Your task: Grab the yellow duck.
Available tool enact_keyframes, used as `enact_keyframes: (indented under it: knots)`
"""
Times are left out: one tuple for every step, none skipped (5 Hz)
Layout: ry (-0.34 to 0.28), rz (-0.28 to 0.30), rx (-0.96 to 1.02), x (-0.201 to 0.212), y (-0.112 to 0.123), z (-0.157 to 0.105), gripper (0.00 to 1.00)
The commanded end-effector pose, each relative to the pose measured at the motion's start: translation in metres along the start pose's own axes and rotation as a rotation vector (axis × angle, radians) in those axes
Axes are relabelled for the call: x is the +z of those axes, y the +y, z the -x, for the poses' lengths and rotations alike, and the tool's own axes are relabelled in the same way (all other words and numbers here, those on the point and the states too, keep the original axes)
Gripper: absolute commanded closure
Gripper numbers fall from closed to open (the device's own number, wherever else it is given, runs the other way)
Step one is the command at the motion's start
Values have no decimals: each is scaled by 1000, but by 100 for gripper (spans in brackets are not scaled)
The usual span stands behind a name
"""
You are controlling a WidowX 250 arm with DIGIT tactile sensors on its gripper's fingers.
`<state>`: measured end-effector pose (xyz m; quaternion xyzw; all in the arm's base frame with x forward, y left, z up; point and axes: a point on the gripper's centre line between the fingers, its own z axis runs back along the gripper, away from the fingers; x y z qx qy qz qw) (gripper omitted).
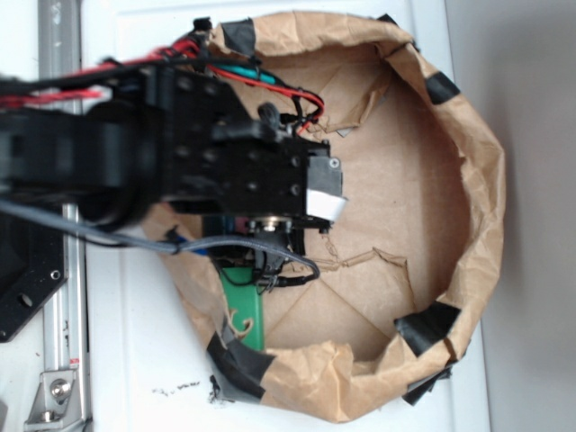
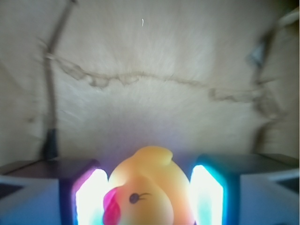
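Wrist view: I'm seeing the yellow duck [image 2: 147, 187] sitting right between the two pads [image 2: 91, 197] of the tool [image 2: 149, 199]. Pads are glowing overexposed, one on each side of the duck's body, both tight against it or nearly so. I can't tell for sure that both are touching, the glare is washing out the edges. So the tool is narrowed to roughly duck width with the duck in the gap; whether it's actually gripping, I can't tell. Duck is upright, red-pink beak and one eye pointing toward the camera, slightly to the pad on the view's left.

Beyond the duck I'm looking at brown paper [image 2: 154, 61] with a torn crease running across it. The picture is blurred there.

Exterior view: the arm [image 1: 180, 153] is reaching from the left over a brown paper basin [image 1: 477, 180] lying on the white table [image 1: 135, 360], rim patched with black tape [image 1: 427, 324]. The arm is covering the duck and the tool completely here, so this view isn't showing the grip. Just below the arm, inside the basin near its lower-left rim, a flat green block [image 1: 243, 301] is showing partly. Red and black cables [image 1: 288, 90] are trailing over the arm's top edge.
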<state>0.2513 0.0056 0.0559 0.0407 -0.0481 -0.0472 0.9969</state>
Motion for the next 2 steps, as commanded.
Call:
enact_keyframes:
  knots:
    - [-210,6,116,114,-1,-54,100]
    - [-166,52,151,102,3,-61,100]
